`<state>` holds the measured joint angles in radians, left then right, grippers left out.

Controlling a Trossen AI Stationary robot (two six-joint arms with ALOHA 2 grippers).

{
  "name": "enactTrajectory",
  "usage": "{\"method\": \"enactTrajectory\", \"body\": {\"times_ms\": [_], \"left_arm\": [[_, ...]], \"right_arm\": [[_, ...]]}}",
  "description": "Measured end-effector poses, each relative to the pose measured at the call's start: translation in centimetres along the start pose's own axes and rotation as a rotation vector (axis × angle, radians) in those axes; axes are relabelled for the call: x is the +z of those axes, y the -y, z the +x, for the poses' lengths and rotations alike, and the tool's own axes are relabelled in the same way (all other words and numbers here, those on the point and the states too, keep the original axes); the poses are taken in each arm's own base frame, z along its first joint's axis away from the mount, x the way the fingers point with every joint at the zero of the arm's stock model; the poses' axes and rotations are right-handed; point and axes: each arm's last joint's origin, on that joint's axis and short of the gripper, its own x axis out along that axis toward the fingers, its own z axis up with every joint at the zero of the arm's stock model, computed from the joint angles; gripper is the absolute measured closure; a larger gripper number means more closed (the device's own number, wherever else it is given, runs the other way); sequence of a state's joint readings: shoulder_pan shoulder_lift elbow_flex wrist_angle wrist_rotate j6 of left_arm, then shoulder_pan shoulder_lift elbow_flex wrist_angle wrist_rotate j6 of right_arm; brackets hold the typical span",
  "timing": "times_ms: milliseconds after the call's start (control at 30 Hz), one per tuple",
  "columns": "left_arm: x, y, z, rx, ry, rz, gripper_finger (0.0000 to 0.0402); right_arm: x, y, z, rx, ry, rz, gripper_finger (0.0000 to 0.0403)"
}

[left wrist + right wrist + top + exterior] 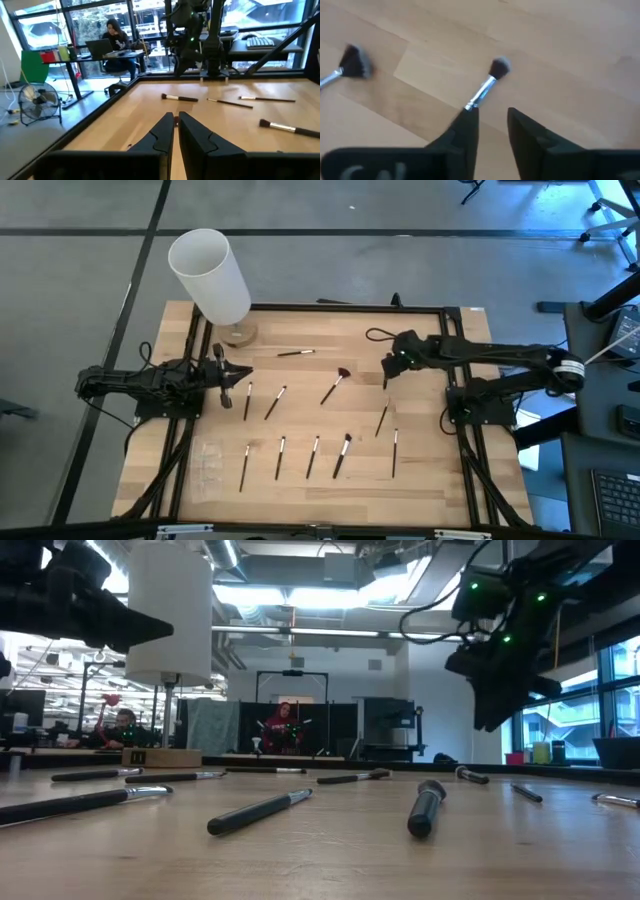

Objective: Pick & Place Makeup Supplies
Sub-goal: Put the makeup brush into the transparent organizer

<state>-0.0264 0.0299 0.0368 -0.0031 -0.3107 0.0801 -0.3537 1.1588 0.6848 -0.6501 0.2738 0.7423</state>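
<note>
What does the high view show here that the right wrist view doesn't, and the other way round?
Only the high view shows the whole light wooden table, the tall white cylinder at its far left corner, the left hand waiting shut near it, and the row of thin dark-handled makeup brushes along the near side. Only the right wrist view shows the right hand close up, fingers apart above a silver-ferruled brush with a small dark round tip. Both show the fluffy fan-headed brush and bare wood.
</note>
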Motion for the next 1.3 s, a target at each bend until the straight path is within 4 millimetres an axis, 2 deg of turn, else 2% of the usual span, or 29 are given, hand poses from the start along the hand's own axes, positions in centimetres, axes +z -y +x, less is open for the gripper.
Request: {"method": "enactTrajectory", "body": {"times_ms": [200, 400, 700, 900, 1067, 1300], "left_arm": [[0.2, 0.0, 0.0, 0.013, 0.017, 0.021, 0.038], [0.8, -0.1, 0.0, 0.032, 0.078, 0.045, 0.038], [1.1, -0.4, -0.1, 0.105, 0.094, 0.108, 0.038], [1.0, -0.6, -0.1, 0.17, 0.081, 0.102, 0.038], [0.7, -0.6, -0.1, 0.185, 0.046, 0.089, 0.038], [-0.1, -0.7, -0.1, 0.246, -0.033, 0.041, 0.038]], "right_arm": [[0.3, -0.8, 2.3, 0.033, -0.121, 0.073, 0.023], [0.1, -1.1, 4.8, -0.011, -0.184, 0.068, 0.0223], [1.1, -0.5, 6.8, -0.022, -0.166, 0.055, 0.0241], [1.1, 0.1, 8.4, -0.048, -0.225, 0.022, 0.0258], [0.7, 0.2, 9.3, -0.06, -0.271, -0.022, 0.029], [0.9, 0.2, 8.8, -0.035, -0.254, -0.049, 0.035]]}}
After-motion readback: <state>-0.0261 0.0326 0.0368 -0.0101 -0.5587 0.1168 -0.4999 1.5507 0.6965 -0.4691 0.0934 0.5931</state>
